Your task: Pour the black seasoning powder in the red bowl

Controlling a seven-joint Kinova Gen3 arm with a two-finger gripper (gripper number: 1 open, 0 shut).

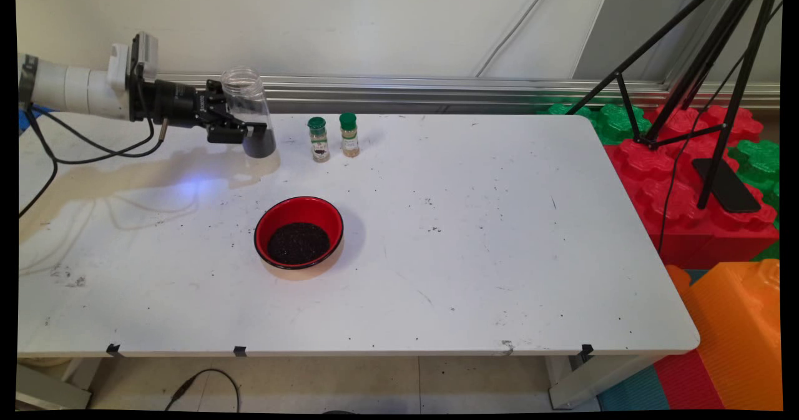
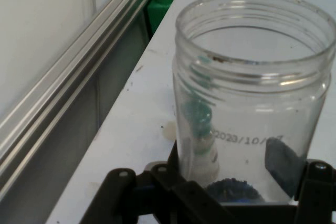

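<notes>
A clear plastic jar (image 1: 248,105) with an open mouth is held just above the table at the back left, a layer of dark grains in its bottom. My gripper (image 1: 240,131) is shut on the jar's lower half, reaching in from the left. In the hand view the jar (image 2: 252,98) fills the frame between the black fingers (image 2: 310,182). A red bowl (image 1: 299,231) holding dark grains sits nearer the front, apart from the jar. Two small green-capped spice bottles (image 1: 319,139) (image 1: 349,134) stand just right of the jar.
The white table (image 1: 499,251) ends at a metal rail along the wall behind the jar. Red and green foam blocks (image 1: 680,176) and a black tripod (image 1: 718,64) stand off the table's right end. Black cables hang from the arm at left.
</notes>
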